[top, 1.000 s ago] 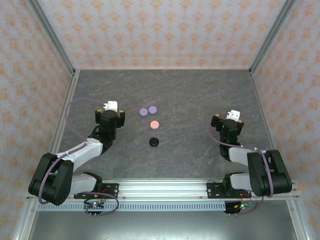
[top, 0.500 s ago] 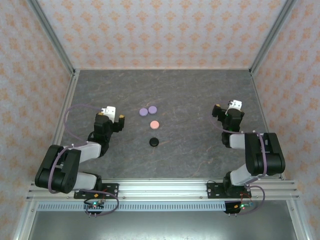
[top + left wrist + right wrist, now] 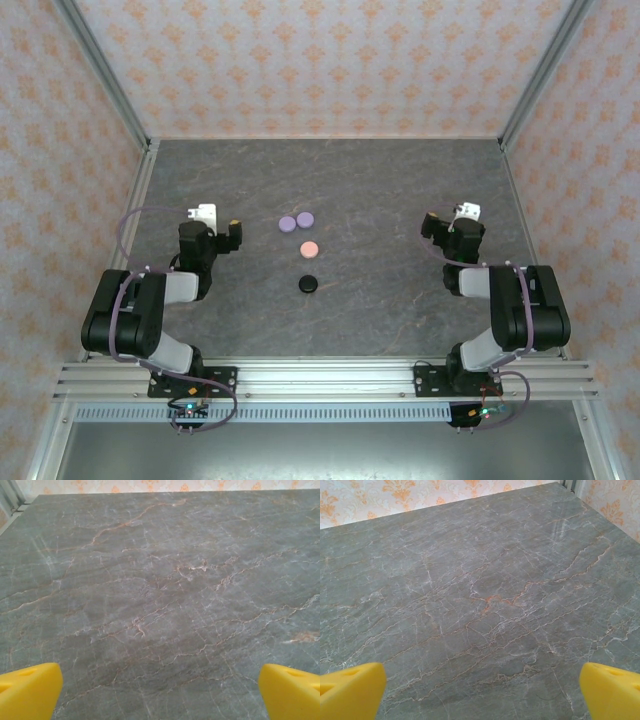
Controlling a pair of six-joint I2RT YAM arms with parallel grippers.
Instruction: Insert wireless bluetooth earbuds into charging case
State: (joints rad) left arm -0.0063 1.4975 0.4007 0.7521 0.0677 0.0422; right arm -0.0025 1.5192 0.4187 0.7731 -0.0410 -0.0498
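Mid-counter (image 3: 400, 300) in the top view: two lilac cases (image 3: 296, 220) side by side, touching as far as I can tell. The pink case (image 3: 309, 248) sits at 6 o'clock of the right-hand lilac one, just apart from it. The black case (image 3: 309, 284) is at 6 o'clock of the pink, with a clear gap between. That makes four in all, each a flat round disc from above. The earbuds are too small to make out from this height, so I can't tell whether any sit in the cases. The left hand (image 3: 212, 221) is at 9 o'clock of the cluster, well apart from it, with its arm folded back toward the base. In the left wrist view the left hand (image 3: 160, 700) is spread wide. Its yellow fingertips (image 3: 27, 692) sit in the two bottom corners with bare veined marble between them; it grips nothing and touches nothing. The right hand (image 3: 455, 218) is at 3 o'clock of the cluster, well apart and farther from the cases than the left one. The right wrist view reads the same: the right hand (image 3: 480, 700) is fully spread, yellow tips (image 3: 612, 692) at both bottom corners, grey counter between, grip empty. Patterned walls (image 3: 330, 60) close the counter in at 9, 12 and 3 o'clock.
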